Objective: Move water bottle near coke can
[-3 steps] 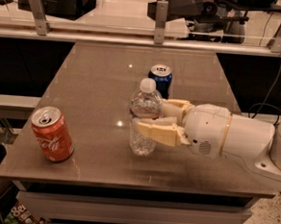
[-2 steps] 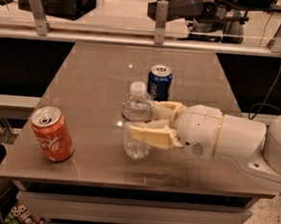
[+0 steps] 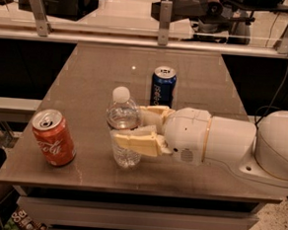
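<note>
The water bottle (image 3: 123, 119) is a clear ribbed bottle with a white cap, upright near the table's front middle. My gripper (image 3: 139, 126) reaches in from the right and is shut on the bottle, with one cream finger (image 3: 136, 140) across its front and the other behind it. The coke can (image 3: 53, 138), red with white script and a silver top, stands upright at the front left of the table, a short gap to the left of the bottle.
A blue Pepsi can (image 3: 163, 86) stands upright behind the bottle and the gripper. The brown table (image 3: 87, 73) has its front edge close below the bottle and coke can. A glass rail with metal posts (image 3: 164, 22) runs along the back.
My gripper has carried the water bottle to the left and toward the front, closer to the coke can. The cans have not moved.
</note>
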`<action>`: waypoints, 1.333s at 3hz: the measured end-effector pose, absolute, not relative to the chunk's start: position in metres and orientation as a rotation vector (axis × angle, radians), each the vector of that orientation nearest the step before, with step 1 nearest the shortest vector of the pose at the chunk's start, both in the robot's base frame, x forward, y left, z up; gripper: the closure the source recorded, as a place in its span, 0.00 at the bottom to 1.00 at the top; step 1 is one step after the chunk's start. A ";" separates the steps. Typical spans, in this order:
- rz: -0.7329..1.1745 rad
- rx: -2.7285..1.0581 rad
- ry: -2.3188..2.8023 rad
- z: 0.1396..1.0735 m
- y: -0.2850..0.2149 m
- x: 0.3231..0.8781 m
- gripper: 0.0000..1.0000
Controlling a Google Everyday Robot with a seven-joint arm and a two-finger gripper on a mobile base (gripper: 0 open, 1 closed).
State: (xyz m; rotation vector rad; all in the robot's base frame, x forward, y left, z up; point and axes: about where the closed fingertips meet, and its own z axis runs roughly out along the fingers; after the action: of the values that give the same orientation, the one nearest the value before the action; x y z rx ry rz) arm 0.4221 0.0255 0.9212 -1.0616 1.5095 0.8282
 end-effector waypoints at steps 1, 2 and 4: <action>0.847 -1.081 1.495 0.922 0.035 0.419 1.00; 0.845 -1.087 1.493 0.923 0.037 0.418 0.82; 0.841 -1.100 1.490 0.925 0.043 0.415 0.35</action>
State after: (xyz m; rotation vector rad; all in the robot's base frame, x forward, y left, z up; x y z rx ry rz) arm 0.4154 0.0425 0.9255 -1.1000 1.4901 0.8413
